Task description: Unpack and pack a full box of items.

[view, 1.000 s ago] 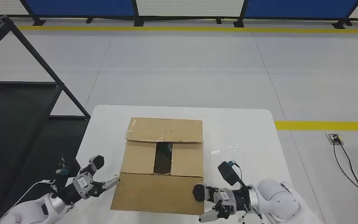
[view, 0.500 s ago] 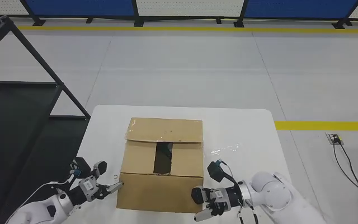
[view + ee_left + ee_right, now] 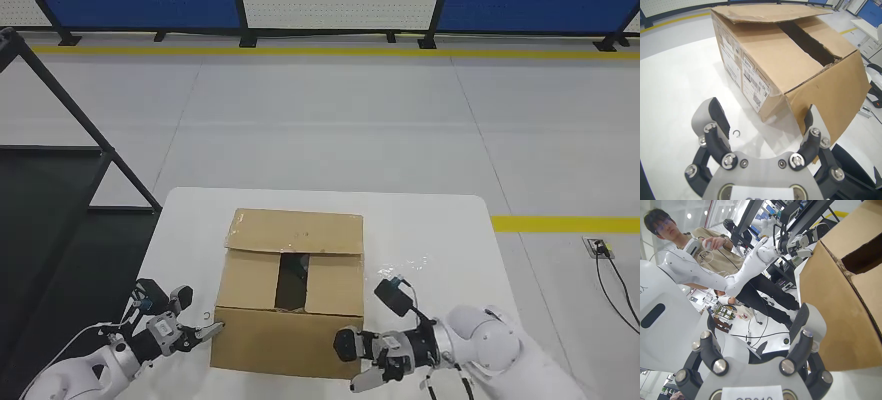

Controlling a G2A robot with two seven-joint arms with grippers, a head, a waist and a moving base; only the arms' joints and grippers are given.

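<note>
A cardboard box [image 3: 290, 300] is set on the middle of a white table [image 3: 440, 225]. A small C-shaped clip [image 3: 737, 133] is seen lying on the tabletop near the box's near left corner. A few clear scraps [image 3: 405, 266] are scattered to the box's right.

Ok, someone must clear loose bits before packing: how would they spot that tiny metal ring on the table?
Start at the brown cardboard box on the white table and go to its labelled side, near the left tool. There, flat on bare tabletop by the tool's open fingers, lies a thin C-shaped metal ring, tiny and clear of the box.
</note>
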